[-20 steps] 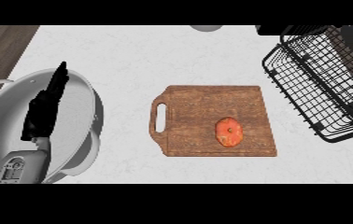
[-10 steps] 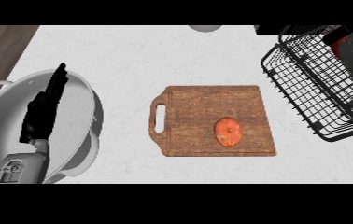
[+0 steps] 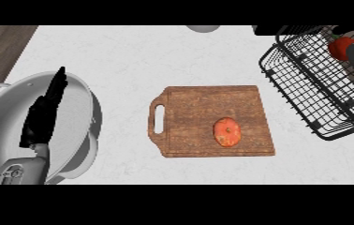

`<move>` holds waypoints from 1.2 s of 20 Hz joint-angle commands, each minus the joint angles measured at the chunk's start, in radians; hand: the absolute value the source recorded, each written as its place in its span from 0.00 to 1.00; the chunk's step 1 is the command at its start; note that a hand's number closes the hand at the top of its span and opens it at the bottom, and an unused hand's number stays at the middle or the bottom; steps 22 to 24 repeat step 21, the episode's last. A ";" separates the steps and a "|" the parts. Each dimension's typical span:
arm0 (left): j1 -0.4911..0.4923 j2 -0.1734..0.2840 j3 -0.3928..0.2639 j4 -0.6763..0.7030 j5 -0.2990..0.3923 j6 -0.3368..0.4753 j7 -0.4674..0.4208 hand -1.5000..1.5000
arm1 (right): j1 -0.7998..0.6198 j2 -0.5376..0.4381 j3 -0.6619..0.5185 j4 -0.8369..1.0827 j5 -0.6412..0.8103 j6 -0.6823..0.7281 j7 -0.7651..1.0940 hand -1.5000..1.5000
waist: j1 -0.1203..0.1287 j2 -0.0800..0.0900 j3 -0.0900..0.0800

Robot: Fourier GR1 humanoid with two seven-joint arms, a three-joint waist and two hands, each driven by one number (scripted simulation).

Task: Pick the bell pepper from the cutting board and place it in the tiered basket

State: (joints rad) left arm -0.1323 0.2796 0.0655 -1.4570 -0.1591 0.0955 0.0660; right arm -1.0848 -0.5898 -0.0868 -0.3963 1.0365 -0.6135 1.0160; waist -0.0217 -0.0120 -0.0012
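An orange bell pepper (image 3: 227,131) lies on its side on the right half of a brown wooden cutting board (image 3: 197,107), whose handle hole faces left. The black wire tiered basket (image 3: 311,86) stands at the right edge, apart from the board. My left hand (image 3: 43,114) shows at the far left with straight fingers pointing up, open and holding nothing, over a white pot (image 3: 79,125). It is far from the pepper. My right hand is out of view.
A red thing (image 3: 339,48) shows inside the basket near its upper right. A grey round object (image 3: 202,28) peeks in at the top edge. A dark wood strip (image 3: 12,41) borders the white counter at the upper left.
A red thing has come into sight at the basket's upper right. The pepper, the board and my left hand have not moved.
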 commanded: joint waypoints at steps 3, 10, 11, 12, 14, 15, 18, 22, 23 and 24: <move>0.021 0.004 0.018 0.017 0.003 -0.003 -0.020 0.50 | 0.029 -0.039 0.019 -0.156 0.081 -0.061 0.204 0.00 | -0.016 -0.007 -0.002; 0.055 0.008 0.039 0.022 0.000 0.015 -0.025 0.50 | 0.076 0.004 -0.065 -0.323 0.071 -0.024 0.316 0.00 | -0.066 -0.027 -0.003; 0.059 0.015 0.037 -0.004 -0.006 0.016 0.003 0.50 | 0.083 -0.027 -0.089 -0.355 0.044 0.015 0.279 0.00 | -0.085 -0.041 -0.002; 0.050 0.021 0.047 -0.002 0.003 0.011 0.000 0.50 | 0.097 0.027 -0.075 -0.379 0.068 0.017 0.327 0.00 | -0.075 -0.036 -0.003; 0.072 0.027 0.063 0.010 0.010 0.012 -0.007 0.50 | 0.128 0.018 -0.092 -0.452 0.056 0.036 0.299 0.00 | -0.099 -0.045 -0.004; 0.064 0.033 0.065 -0.007 0.015 0.005 0.011 0.50 | 0.177 0.070 -0.087 -0.477 0.060 0.011 0.300 0.00 | -0.099 -0.046 -0.003; 0.103 0.034 0.072 -0.007 0.017 0.005 -0.004 0.50 | 0.261 0.057 -0.118 -0.589 0.047 0.022 0.259 0.00 | -0.127 -0.053 -0.003; 0.135 0.031 0.076 -0.027 0.021 0.007 -0.014 0.50 | 0.326 0.099 -0.122 -0.706 0.053 0.015 0.239 0.00 | -0.129 -0.060 -0.003; 0.135 0.031 0.076 -0.027 0.021 0.007 -0.014 0.50 | 0.326 0.099 -0.122 -0.706 0.053 0.015 0.239 0.00 | -0.129 -0.060 -0.003; 0.135 0.031 0.076 -0.027 0.021 0.007 -0.014 0.50 | 0.326 0.099 -0.122 -0.706 0.053 0.015 0.239 0.00 | -0.129 -0.060 -0.003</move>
